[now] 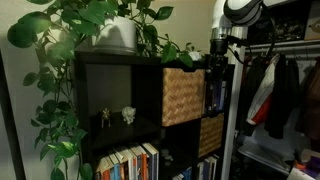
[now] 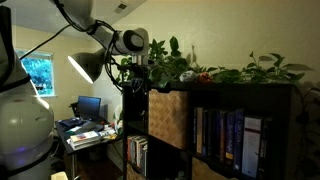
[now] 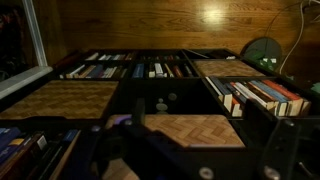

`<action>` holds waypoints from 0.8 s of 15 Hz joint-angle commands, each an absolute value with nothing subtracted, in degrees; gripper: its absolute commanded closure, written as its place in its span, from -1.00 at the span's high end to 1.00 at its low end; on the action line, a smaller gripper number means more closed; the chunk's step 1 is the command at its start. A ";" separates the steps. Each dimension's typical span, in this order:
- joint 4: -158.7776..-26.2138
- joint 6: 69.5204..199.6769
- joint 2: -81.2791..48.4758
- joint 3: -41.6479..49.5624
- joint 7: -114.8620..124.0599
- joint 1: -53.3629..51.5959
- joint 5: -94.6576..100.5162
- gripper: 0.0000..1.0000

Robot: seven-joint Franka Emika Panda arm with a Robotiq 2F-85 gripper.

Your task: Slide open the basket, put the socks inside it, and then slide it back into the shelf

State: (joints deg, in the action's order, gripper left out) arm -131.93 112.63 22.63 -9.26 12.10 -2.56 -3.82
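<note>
Hovering beside the shelf [image 1: 120, 59], the claw [image 2: 134, 80] hangs near the basket [image 2: 168, 118].

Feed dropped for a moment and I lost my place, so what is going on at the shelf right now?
The arm's gripper hovers by the upper front corner of the light woven basket and does not appear to be gripping it. The jaws stand fully open. The basket sits in its cubby in the black shelf, its front looking slightly proud of the frame. The socks lie on top of the shelf, so that step looks not yet done.
</note>
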 commanded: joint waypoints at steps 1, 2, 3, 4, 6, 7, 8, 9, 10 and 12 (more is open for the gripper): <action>-131.58 115.01 23.11 -8.24 4.95 -4.75 -2.77 1.00; -131.77 116.24 23.31 -8.28 2.56 -5.13 -2.33 1.00; -131.91 117.40 23.42 -8.18 0.03 -5.64 -2.11 1.00; -132.15 118.87 23.47 -8.17 -1.80 -6.03 -1.80 1.00; -132.55 122.60 22.88 -8.10 -5.92 -6.70 -0.73 1.00; -132.71 124.78 22.38 -8.15 -7.52 -6.88 0.12 1.00; -132.73 126.78 21.64 -8.22 -8.68 -6.94 1.05 1.00; -132.79 128.73 21.00 -8.03 -10.29 -7.10 1.68 1.00; -132.88 130.83 20.28 -8.15 -10.72 -6.94 2.66 1.00; -132.99 134.92 18.76 -8.41 -10.80 -6.55 4.86 1.00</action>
